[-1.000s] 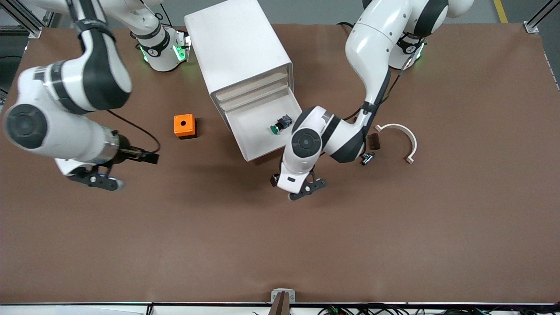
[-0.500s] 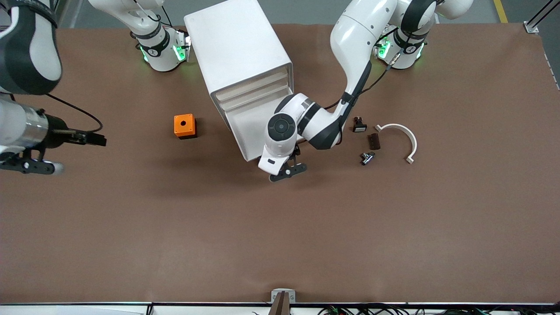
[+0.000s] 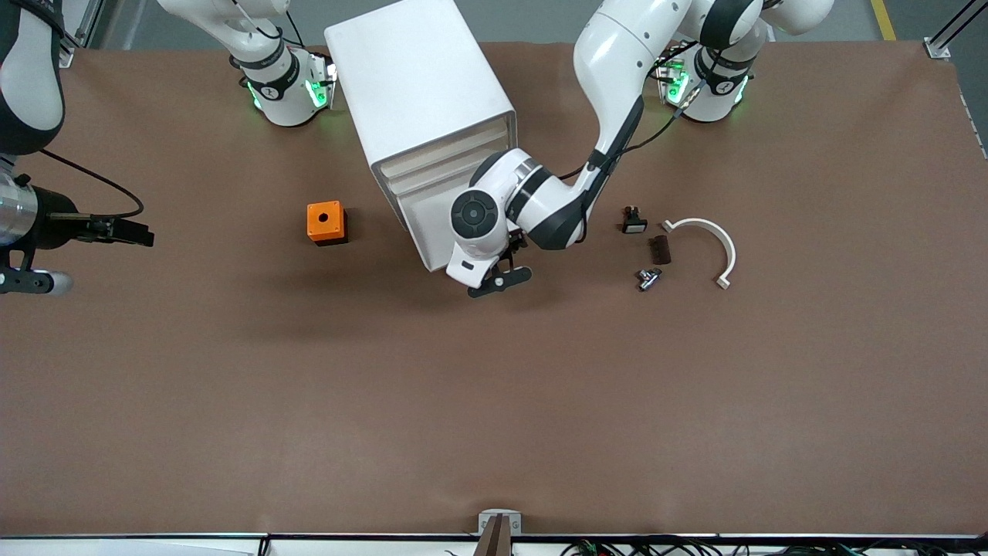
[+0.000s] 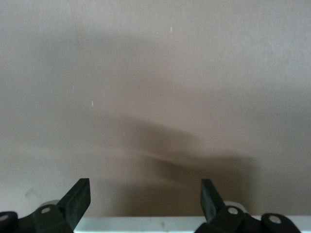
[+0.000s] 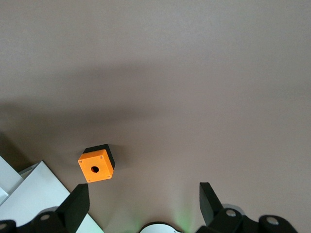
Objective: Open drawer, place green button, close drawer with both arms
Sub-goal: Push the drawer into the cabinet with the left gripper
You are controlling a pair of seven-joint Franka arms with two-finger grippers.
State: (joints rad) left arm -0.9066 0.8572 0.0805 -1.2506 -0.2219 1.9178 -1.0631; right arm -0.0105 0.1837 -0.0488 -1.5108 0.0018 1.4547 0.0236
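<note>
White drawer (image 3: pixel 432 232) is out of the cabinet (image 3: pixel 421 93), left gripper (image 3: pixel 498 282) spread and empty at its front edge. Button is hidden under that arm, probably inside; closing remains. Right gripper (image 3: pixel 31 282) waits, fingers apart, at the table's edge.

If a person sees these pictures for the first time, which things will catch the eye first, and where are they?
The big white cabinet stands between the two arm bases, and its lowest drawer is pulled out, half hidden under the left arm. The left gripper, open, hangs at the drawer's front edge. A bright orange box sits on the brown table beside the drawer, toward the right arm's end.
</note>
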